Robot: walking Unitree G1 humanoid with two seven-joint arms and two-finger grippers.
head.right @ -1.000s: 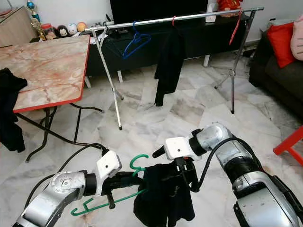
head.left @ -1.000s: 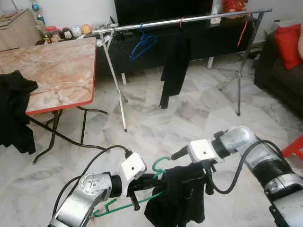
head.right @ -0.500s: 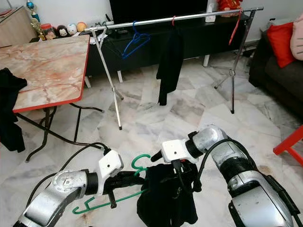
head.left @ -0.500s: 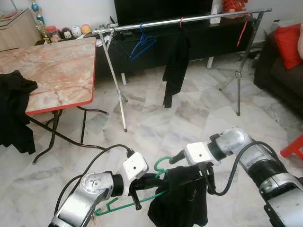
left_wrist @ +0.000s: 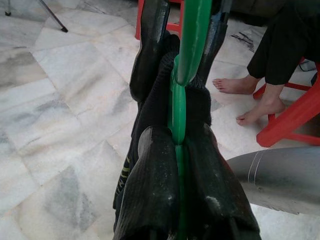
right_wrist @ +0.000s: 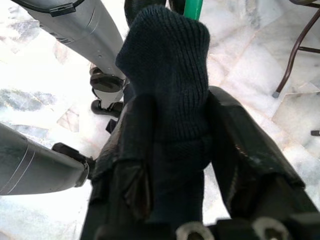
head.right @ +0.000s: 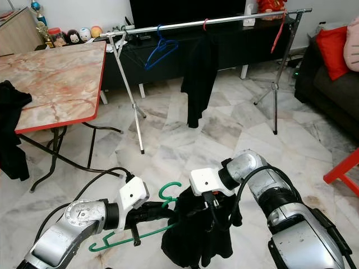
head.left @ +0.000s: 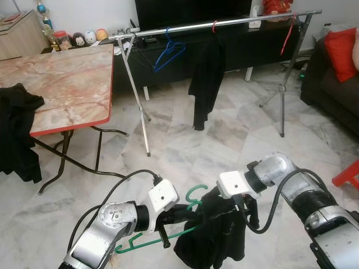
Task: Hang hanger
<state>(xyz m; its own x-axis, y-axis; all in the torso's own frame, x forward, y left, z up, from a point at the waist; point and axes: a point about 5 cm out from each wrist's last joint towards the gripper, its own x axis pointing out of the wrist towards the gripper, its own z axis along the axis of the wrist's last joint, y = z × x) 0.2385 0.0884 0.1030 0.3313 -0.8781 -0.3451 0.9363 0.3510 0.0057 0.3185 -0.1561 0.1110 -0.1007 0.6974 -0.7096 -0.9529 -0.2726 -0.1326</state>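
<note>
Your left gripper (left_wrist: 176, 145) is clamped on the green hanger (head.left: 193, 195), high over the marble floor (head.left: 185, 140), with the hook curling up just beyond its fingertips. Your right gripper (right_wrist: 172, 150) sits just beside it on the far side of that hook, its fingers pinching a fold of the black garment (head.left: 216, 238), which sags beneath both grippers. Well ahead of them stands the metal clothes rack (head.left: 216, 23), carrying a blue hanger (head.left: 168, 51) and a hung black garment (head.left: 206, 78).
</note>
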